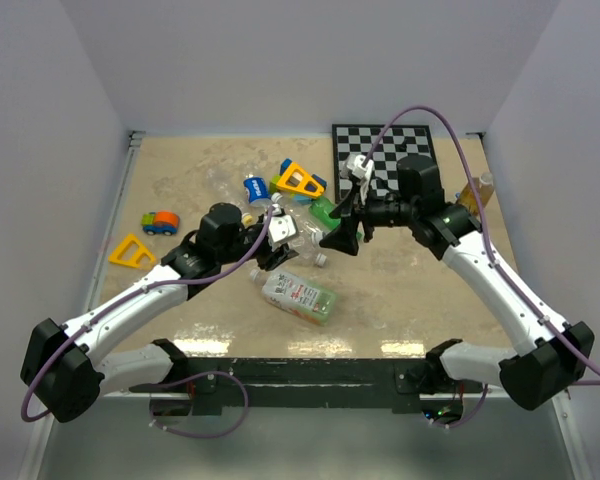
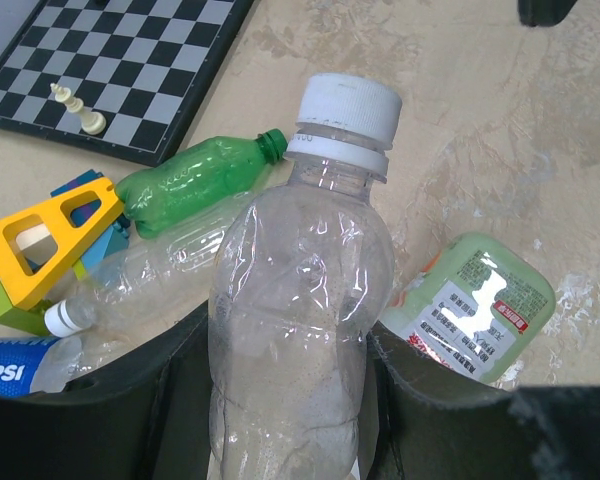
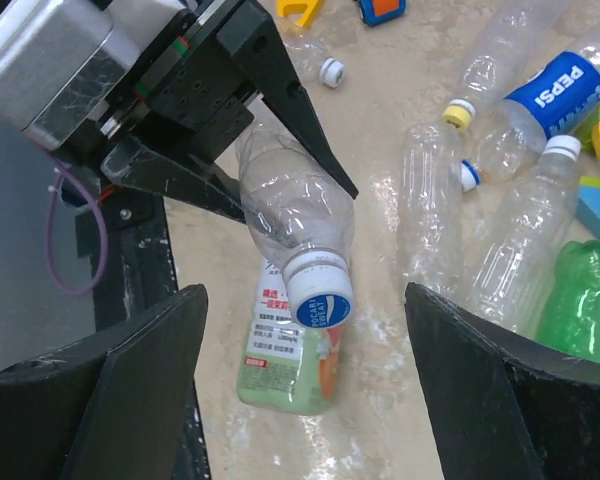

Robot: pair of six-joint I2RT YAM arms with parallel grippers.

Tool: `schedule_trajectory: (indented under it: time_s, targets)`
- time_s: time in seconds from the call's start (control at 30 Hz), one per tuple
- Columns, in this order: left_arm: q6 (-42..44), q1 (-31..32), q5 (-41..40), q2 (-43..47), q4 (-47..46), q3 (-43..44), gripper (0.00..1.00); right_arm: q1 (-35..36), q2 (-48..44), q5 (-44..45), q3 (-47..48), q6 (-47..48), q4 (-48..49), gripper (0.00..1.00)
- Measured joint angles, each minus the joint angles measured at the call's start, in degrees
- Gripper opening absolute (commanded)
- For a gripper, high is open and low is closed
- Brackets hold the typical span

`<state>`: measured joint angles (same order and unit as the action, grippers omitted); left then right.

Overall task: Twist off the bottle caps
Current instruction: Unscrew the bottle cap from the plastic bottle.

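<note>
A: Centre of the overhead view, above the tabletop [image 1: 430,290]; left gripper [image 2: 285,355] holds the clear bottle [image 2: 300,290] up; jaws pinching its body from both sides, likely to brace it against twisting.
B: Right gripper [image 3: 305,298]?
A: Jaws spread wide either side of the cap [image 3: 318,290], not touching; lined up to close on it, I judge.
B: Cap itself?
A: White, blue-topped; on the neck, centre of right wrist view; not yet off.

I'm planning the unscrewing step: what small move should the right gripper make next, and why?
Probably ease the open right gripper forward until its fingers straddle the white plastic screw cap. The left gripper grips the crumpled clear plastic bottle, its cap facing the gap, untouched.
</note>
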<state>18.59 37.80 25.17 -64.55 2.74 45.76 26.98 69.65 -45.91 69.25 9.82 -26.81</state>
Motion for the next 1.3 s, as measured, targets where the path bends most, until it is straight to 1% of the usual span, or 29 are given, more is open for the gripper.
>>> schedule_trajectory:
  time_s: [0.07, 0.3, 0.37, 0.5, 0.53, 0.87, 0.97, 1.03, 1.1, 1.13, 1.23, 1.3]
  targets:
    - [0.02, 0.00, -0.02, 0.00, 0.00, 0.00, 0.00, 0.00, 0.63, 0.22, -0.42, -3.34, 1.66, 0.84]
    - [0.02, 0.00, -0.02, 0.00, 0.00, 0.00, 0.00, 0.00, 4.35, 1.22, -1.18, -8.31, 3.41, 0.79]
    - [0.00, 0.00, -0.02, 0.00, 0.00, 0.00, 0.00, 0.00, 5.03, 1.51, -1.38, -9.03, 3.48, 0.75]
    - [0.02, 0.00, -0.04, 0.00, 0.00, 0.00, 0.00, 0.00, 5.29, 1.53, -1.51, -9.79, 3.69, 0.62]
    - [0.02, 0.00, -0.04, 0.00, 0.00, 0.00, 0.00, 0.00, 5.29, 1.42, -1.51, -9.92, 3.69, 0.60]
    - [0.02, 0.00, -0.09, 0.00, 0.02, 0.00, 0.00, 0.00, 6.54, 0.39, -1.51, -8.98, 3.08, 0.57]
    - [0.02, 0.00, -0.09, 0.00, 0.04, 0.00, 0.00, 0.00, 6.73, -0.09, -1.51, -8.41, 2.54, 0.42]
    - [0.02, 0.00, -0.55, 0.00, 0.17, 0.00, 0.00, 0.04, 6.82, -0.74, -1.51, -8.22, 2.14, 0.25]
    - [0.04, 0.00, -0.48, 0.02, 0.46, 0.00, 0.00, 0.22, 6.86, -1.55, -1.49, -7.28, 1.57, 0.05]
    - [0.02, 0.00, -0.46, 0.02, 0.66, 0.00, 0.00, 0.22, 6.91, -1.68, -1.46, -6.73, 1.33, 0.00]
    - [0.04, 0.07, -0.44, 0.02, 1.25, 0.00, 0.00, 0.24, 7.69, -2.43, -0.61, -4.68, -0.63, 0.00]
    - [0.04, 0.07, -0.50, 0.02, 1.38, 0.00, 0.00, 0.26, 8.50, -3.19, 0.50, -1.60, -2.34, 0.00]
